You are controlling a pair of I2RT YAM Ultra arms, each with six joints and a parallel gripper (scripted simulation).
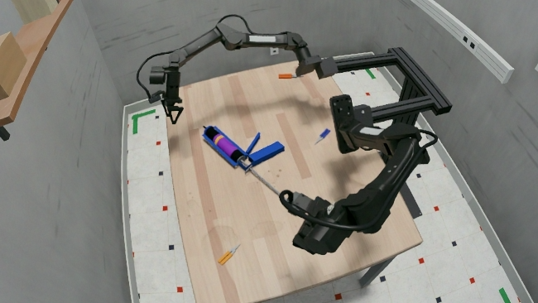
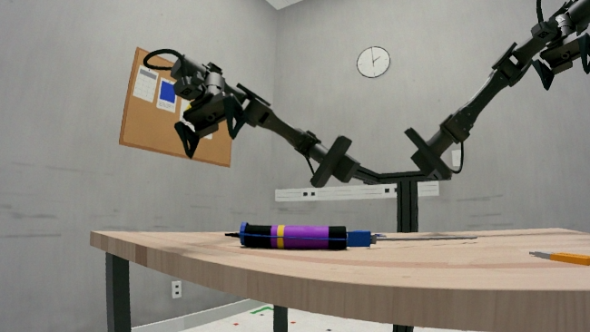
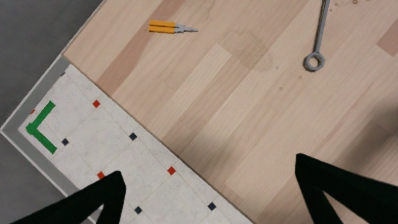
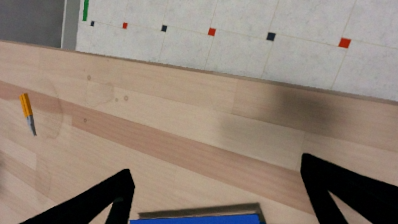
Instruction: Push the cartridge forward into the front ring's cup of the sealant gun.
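The blue sealant gun (image 1: 266, 153) (image 2: 358, 239) lies on the table; a blue part of it (image 4: 200, 220) shows at the right wrist view's bottom edge. The purple and black cartridge (image 1: 228, 146) (image 2: 306, 237) lies in it. Its black nozzle (image 2: 231, 235) sticks out through the front ring (image 2: 243, 234); whether a small gap remains at the cup is not clear. The plunger rod (image 1: 265, 181) (image 2: 427, 239) (image 3: 320, 30) extends backward. My right gripper (image 1: 174, 116) (image 2: 211, 147) (image 4: 213, 170) is open above the front end side. My left gripper (image 2: 567, 81) (image 3: 206, 171) is open, high above the table.
A yellow-orange tool (image 1: 227, 257) (image 2: 569, 258) (image 3: 162, 26) (image 4: 26, 105) lies near one table edge. A small blue tool (image 1: 324, 133) lies beyond the handle, an orange one (image 1: 285, 76) near the far edge. The black arm stand (image 1: 414, 76) (image 2: 407, 204) is beside the table.
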